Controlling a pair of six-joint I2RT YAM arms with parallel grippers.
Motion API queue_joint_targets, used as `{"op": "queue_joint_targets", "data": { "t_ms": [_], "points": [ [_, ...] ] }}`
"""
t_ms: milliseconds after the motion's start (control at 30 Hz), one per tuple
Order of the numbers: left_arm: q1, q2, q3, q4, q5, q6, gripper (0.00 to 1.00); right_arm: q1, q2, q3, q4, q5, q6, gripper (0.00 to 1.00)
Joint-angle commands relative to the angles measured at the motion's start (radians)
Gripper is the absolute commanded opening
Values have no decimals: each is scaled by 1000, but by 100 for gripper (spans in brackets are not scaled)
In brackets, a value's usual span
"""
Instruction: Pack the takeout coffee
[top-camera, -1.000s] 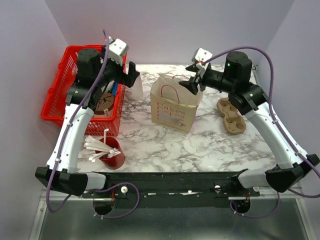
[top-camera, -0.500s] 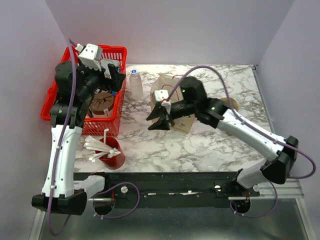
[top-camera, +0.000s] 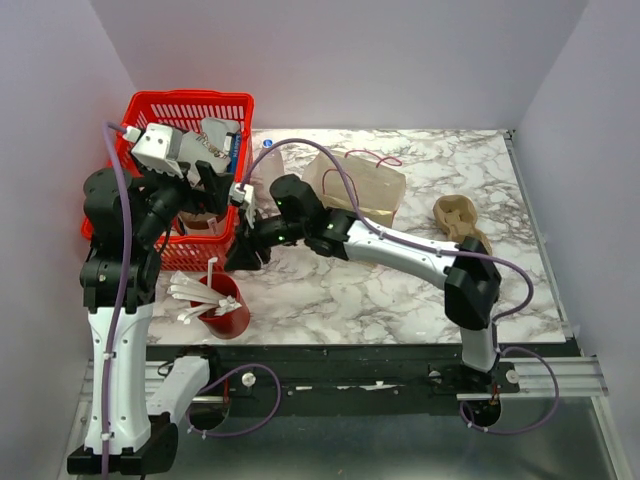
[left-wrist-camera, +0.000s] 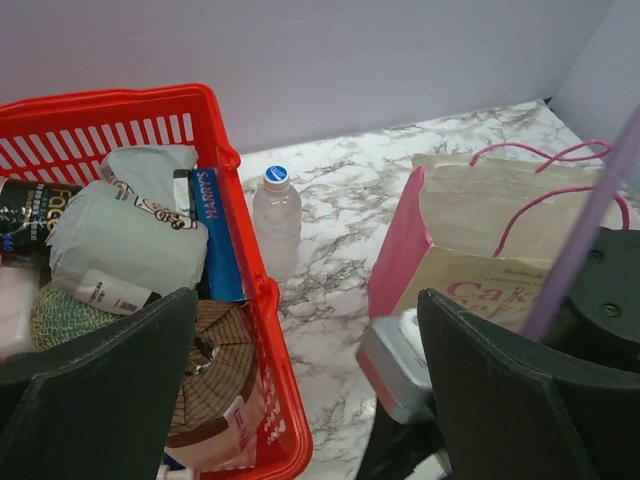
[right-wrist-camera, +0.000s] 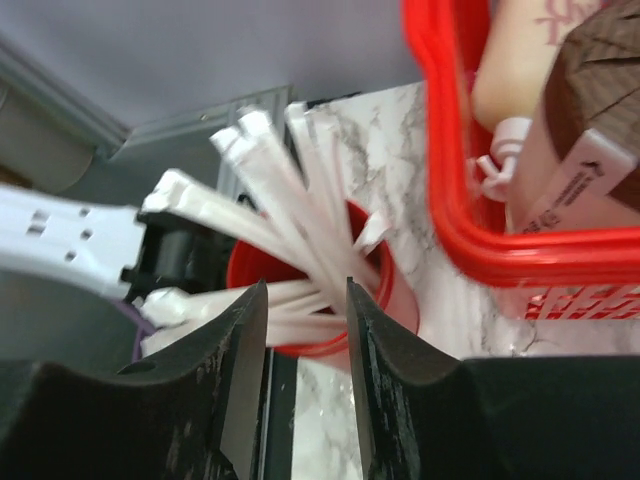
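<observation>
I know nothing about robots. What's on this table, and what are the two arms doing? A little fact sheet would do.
Surface: white marbled table
Left gripper: open wide, holding nothing, above the red plastic basket of packaged goods
Right gripper: jaws slightly apart, nothing between them, pointed at the red cup of white wrapped sticks
Centre: tan paper bag with pink handles
Beside basket: clear plastic bottle, blue cap, upright
Right side: brown moulded pulp cup carrier
</observation>
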Motion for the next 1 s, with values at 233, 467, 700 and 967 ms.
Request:
{"op": "queue_joint_targets", "data": {
  "t_ms": [233,467,700,967],
  "points": [
    [54,-40,-57,-27,41,-38,98,17,142,100,115,40,188,47],
    [65,-34,-86,-7,57,-57,98,28,211,157,152,60,257,47],
    [82,-42,-120,-4,66,-63,98,26,263,200,246,42,389,38],
    [102,-39,-155,20,89,-80,98,19,310,251,218,82,403,1]
  ]
}}
